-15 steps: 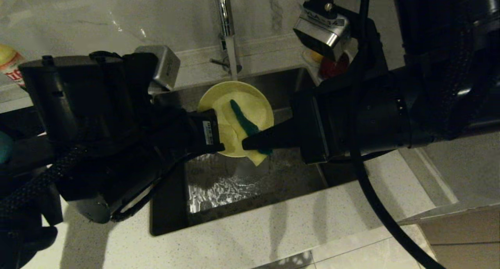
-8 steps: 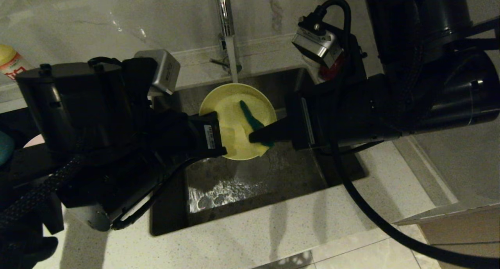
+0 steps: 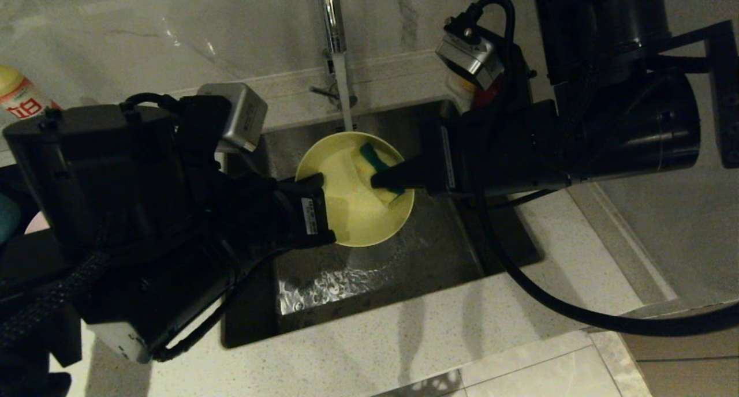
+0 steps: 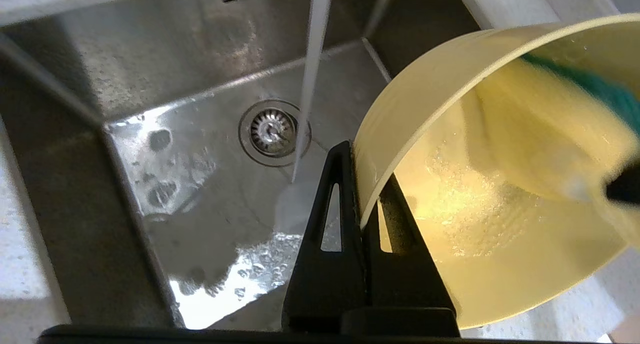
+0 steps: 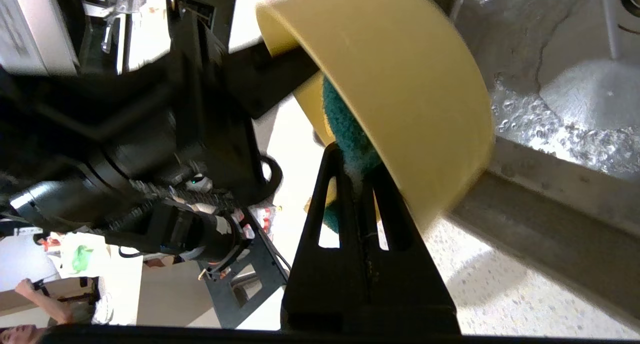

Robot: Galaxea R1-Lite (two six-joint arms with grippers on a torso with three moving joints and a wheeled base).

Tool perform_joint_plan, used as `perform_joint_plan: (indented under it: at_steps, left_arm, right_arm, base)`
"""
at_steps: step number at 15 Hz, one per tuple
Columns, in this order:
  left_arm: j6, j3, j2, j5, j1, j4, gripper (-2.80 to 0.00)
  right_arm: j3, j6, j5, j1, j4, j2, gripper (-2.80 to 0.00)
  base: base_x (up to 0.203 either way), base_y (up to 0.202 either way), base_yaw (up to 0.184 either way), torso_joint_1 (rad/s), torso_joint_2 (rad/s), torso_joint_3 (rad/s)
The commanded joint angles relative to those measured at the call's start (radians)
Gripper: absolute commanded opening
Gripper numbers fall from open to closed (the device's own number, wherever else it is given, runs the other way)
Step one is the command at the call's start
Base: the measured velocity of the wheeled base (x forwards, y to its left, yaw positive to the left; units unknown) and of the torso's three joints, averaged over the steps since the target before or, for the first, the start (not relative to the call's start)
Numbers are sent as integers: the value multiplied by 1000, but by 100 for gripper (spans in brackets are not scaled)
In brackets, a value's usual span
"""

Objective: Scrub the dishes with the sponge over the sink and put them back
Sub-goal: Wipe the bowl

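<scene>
Your left gripper point(image 3: 323, 180) and right gripper point(image 3: 375, 180) are both clamped tight, arms reaching inward, tips facing each other.

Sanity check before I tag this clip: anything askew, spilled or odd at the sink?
Nothing stands out. The left gripper pinches the yellow bowl by its rim, tilted over the sink, and the right gripper presses the sponge inside it. The tap's stream misses the bowl and lands beside the drain strainer, inside the basin.
</scene>
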Motion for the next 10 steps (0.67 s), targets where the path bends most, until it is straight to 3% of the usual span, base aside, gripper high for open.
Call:
perform_joint_plan:
  at_steps: [1, 3, 10]
  left_arm:
    - [0, 8, 15, 3, -12, -5, -280]
    - [1, 11, 18, 3, -16, -5, -280]
    - [-16, 13, 2, 4, -16, -6, -280]
  right_arm:
    - [-24, 4, 1, 16, 8, 2, -280]
    - [-24, 4, -3, 61, 11, -12, -280]
    - [-6, 2, -5, 62, 51, -59, -280]
  base:
    - [0, 0, 0, 0, 0, 0]
    - [0, 0, 0, 0, 0, 0]
    - [0, 0, 0, 0, 0, 0]
